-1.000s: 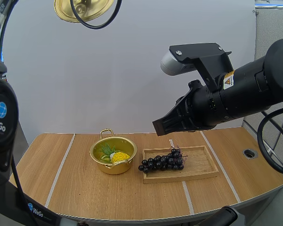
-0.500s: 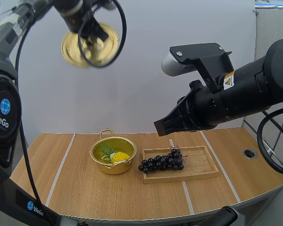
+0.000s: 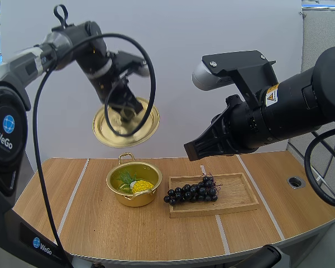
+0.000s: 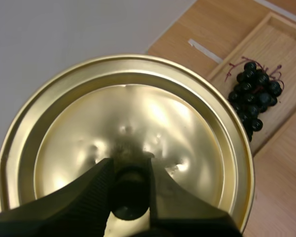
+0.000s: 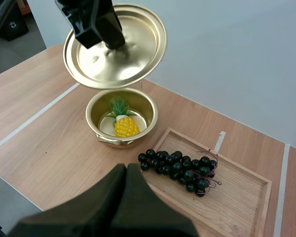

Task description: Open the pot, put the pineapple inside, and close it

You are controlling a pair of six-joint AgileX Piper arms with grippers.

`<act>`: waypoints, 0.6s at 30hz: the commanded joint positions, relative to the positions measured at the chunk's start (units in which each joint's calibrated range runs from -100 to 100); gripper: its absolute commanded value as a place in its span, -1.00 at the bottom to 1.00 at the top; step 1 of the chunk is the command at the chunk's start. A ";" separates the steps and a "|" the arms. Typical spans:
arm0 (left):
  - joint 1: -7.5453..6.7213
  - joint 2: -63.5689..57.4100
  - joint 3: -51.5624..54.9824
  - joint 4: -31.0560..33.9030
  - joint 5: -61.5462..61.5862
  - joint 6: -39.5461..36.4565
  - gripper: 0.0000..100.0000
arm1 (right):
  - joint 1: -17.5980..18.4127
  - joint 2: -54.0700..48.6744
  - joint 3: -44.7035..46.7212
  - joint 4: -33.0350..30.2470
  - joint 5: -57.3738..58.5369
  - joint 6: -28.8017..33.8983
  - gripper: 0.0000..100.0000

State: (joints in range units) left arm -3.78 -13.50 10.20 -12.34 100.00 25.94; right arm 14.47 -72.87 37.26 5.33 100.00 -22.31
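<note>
On the wooden table [image 3: 89,223] the open pot [image 3: 134,184] contains the pineapple [image 3: 140,186], the left gripper [image 4: 129,182] pinches the knob of the lid [image 3: 114,134] just above the pot, and the right gripper [image 5: 126,170], fingers pressed together, hangs right of the pot.

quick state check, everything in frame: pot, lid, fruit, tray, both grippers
pot: open, upright on the table
lid: off, tilted, held in the air over the pot
pineapple: inside the pot
grapes: on the tray, one end past its edge
tray: flat on the table, beside the pot
left gripper: shut on the lid's knob
right gripper: shut, empty, raised above the table
</note>
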 commanded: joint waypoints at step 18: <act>-0.04 15.53 6.61 -4.12 -7.20 2.91 -1.00 | -0.41 -0.64 0.05 -0.06 0.00 -0.01 -1.00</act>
State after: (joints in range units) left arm -3.78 1.15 16.61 -15.08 96.10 28.48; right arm 14.45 -72.87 37.26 5.22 100.00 -22.31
